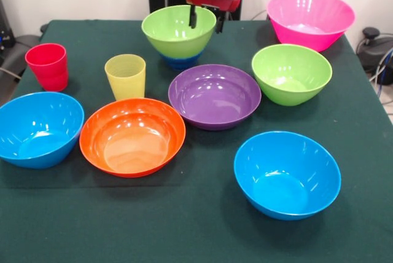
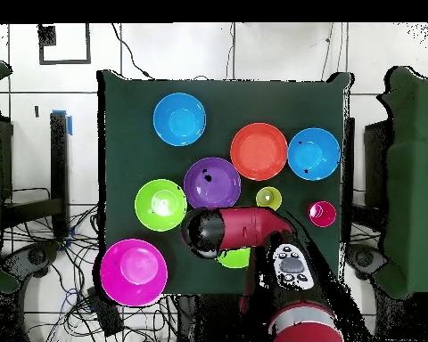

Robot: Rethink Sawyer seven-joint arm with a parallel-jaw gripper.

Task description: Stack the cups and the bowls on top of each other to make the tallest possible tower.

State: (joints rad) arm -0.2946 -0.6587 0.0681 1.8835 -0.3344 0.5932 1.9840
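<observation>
Front view shows the gripper (image 1: 206, 18) with fingers spread astride the right rim of a lime green bowl (image 1: 177, 31), which sits nested on the dark blue bowl (image 1: 180, 61). This looks like the tower's start, either just set down or about to be gripped. At five o'clock lies the purple bowl (image 1: 214, 96), likely next; it needs a rim pinch.
</observation>
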